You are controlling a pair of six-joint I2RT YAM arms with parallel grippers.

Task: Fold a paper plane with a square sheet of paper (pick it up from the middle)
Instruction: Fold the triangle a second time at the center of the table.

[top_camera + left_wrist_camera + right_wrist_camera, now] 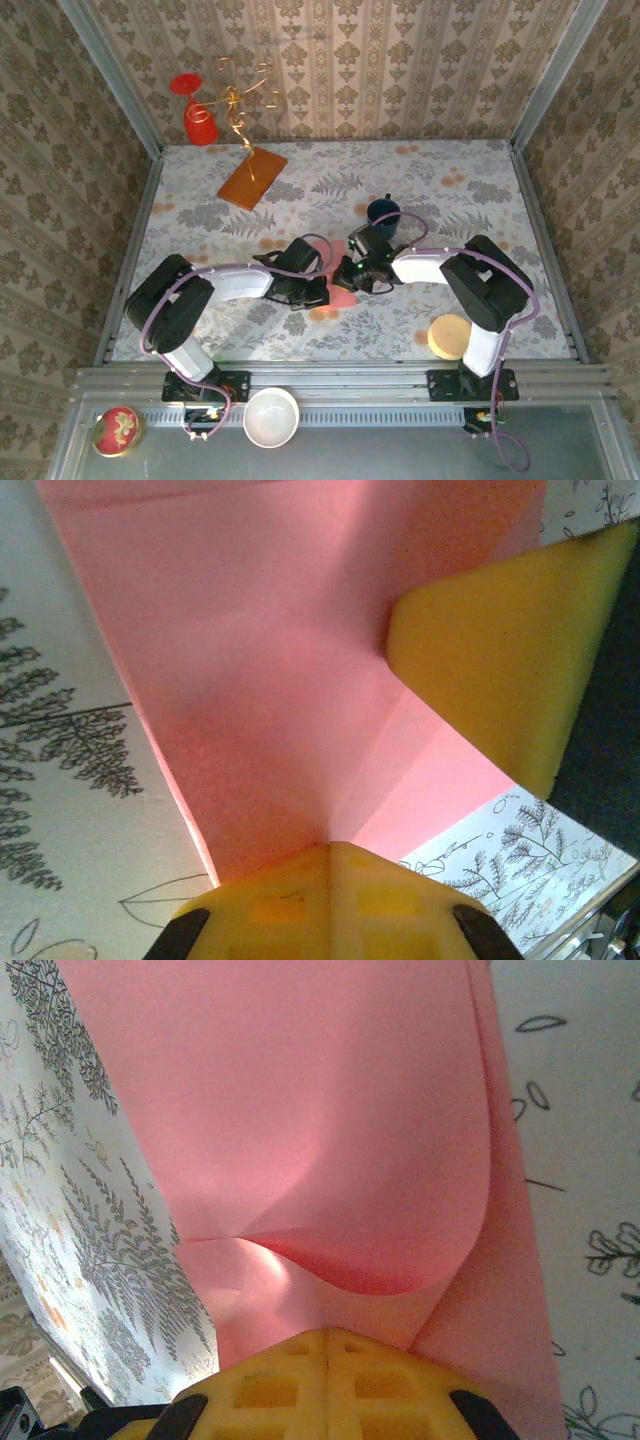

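The pink-red sheet of paper (342, 297) lies creased at the middle of the table, between the two wrists. In the left wrist view the sheet of paper (280, 660) bulges up, with a crease running away from my left gripper (330, 848). That gripper is shut, its tips resting on the sheet's near edge. A yellow finger (500, 650) of the other gripper presses the sheet at the upper right. In the right wrist view a flap of the sheet of paper (330, 1160) curls up over the layer below. My right gripper (328, 1335) is shut, tips down on the paper.
An orange-brown board (252, 178) lies at the back left, with a red cup (200, 122) and gold wire behind it. A dark blue cup (383, 212) stands just behind the right wrist. A yellow disc (449, 336) sits front right. A white bowl (271, 416) rests on the near rail.
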